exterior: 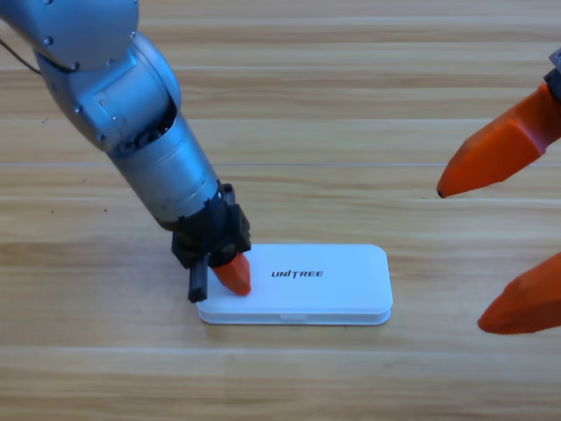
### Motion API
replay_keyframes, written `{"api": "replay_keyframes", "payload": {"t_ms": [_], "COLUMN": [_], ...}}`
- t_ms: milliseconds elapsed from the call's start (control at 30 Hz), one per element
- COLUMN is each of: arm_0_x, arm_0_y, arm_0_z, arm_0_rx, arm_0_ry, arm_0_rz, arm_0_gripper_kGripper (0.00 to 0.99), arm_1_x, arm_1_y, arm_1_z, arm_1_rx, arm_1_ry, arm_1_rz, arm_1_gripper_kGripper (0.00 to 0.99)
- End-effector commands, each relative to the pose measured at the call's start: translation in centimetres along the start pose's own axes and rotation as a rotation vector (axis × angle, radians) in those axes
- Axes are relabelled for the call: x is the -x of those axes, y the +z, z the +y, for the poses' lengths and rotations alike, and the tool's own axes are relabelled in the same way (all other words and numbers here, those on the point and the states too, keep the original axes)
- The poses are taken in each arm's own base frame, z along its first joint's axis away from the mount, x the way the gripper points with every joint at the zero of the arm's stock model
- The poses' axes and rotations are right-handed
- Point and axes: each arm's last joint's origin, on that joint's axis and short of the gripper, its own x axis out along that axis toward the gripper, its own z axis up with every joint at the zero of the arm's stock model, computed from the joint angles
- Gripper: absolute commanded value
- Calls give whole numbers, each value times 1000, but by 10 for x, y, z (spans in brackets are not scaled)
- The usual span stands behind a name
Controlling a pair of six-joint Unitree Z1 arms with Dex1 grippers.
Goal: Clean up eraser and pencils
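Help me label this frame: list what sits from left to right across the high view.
Left gripper, its orange tip pressing on the left end of the lid → closed white case with UNITREE lettering → right gripper, waiting at the right edge with its orange jaws spread wide apart.

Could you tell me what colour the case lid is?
White, with dark UNITREE lettering, in the high view: case lid.

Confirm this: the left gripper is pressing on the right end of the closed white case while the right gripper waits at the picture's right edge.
One detail is wrong. In the high view the left gripper presses on the left end of the closed white case, not the right end. The right gripper does wait at the right edge.
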Motion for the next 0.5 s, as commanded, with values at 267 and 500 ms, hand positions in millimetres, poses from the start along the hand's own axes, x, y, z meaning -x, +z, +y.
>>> {"api": "replay_keyframes", "payload": {"t_ms": [267, 500], "arm_0_x": [77, 195], "arm_0_y": [16, 32], "arm_0_z": [-21, -57], "arm_0_rx": [-17, -75], "arm_0_ry": [66, 164], "arm_0_rz": [-49, -227], "arm_0_gripper_kGripper": [990, 990], "arm_1_x": [-18, -19], "arm_1_y": [-5, -5], "arm_1_z": [-15, -16], "arm_1_rx": [-51, -53], "arm_1_ry": [9, 10], "arm_1_rz": [40, 42], "arm_1_gripper_kGripper": [943, 943]}}
